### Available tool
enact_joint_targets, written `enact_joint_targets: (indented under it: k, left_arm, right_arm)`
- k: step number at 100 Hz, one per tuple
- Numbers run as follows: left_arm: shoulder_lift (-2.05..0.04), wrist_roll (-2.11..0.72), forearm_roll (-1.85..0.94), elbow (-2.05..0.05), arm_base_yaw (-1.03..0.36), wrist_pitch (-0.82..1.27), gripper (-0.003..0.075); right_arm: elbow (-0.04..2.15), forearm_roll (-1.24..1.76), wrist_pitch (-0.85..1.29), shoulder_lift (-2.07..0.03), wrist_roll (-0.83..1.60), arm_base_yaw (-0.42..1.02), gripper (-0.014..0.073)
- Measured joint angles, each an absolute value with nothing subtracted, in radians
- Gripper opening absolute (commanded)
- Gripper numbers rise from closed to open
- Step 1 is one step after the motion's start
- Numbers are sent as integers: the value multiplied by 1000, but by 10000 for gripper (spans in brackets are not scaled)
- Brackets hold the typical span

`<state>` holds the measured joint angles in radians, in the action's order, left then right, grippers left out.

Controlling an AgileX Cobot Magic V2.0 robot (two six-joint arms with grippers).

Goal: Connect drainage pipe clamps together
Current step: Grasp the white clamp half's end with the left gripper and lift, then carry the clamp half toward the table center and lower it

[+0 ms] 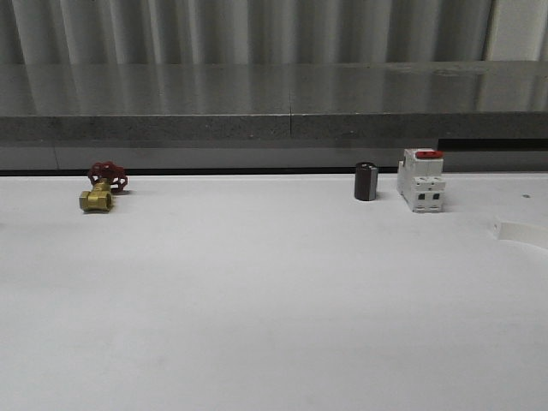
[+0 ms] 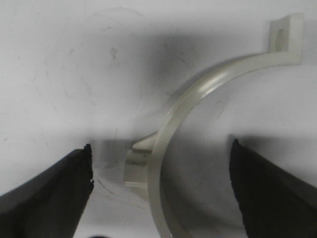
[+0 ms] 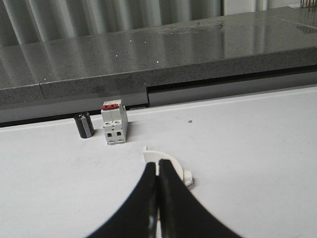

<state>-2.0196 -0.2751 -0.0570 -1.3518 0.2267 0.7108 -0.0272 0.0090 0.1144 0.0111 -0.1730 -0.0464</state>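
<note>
One drainage pipe clamp (image 2: 171,119), a white half-ring with a flat tab at each end, lies on the white table. My left gripper (image 2: 161,147) hangs open over it, its black fingers (image 2: 54,193) on either side of the band and not touching it. The other drainage pipe clamp (image 3: 171,159) sits at the tips of my right gripper (image 3: 157,167). Those jaws are pressed together over the middle of its arc, with a thin white strip showing between them. In the front view this clamp (image 1: 518,231) is a white band at the table's right edge.
A white breaker block with a red top (image 1: 420,180) and a short black cylinder (image 1: 366,181) stand at the back right. A brass valve with a red handle (image 1: 99,188) lies at the back left. A grey ledge (image 1: 274,111) runs behind the table.
</note>
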Motion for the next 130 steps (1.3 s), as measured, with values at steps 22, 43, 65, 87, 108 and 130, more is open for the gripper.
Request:
enact_joint_targets:
  k: [22,43,65,87,108,130]
  left_arm:
    - [-2020,-275,-57,-1352,227,715,548]
    - [-2025,-275,-58,-1352,227,725,307]
    - [-2026,-275,-68,-1352,227,742,43]
    - [-1976,-275,-160,-1352,217,815,29]
    - [-1829,-146,-197,-1348,105,881,29]
    - [-1735,37,-201,-1330,-115,860,29]
  right_arm:
    - [-27,9,114,11,-173,-46,-118]
    - [-27,9,114,11,-173,-46,-118]
    - [-27,9,114,11,-173,-46,-118]
    - [-27,9,114,11,-173,-46,-118]
    - [-27,9,114,11,-173,-46,-118]
    - [-27,9,114,11,-173,-46,-118]
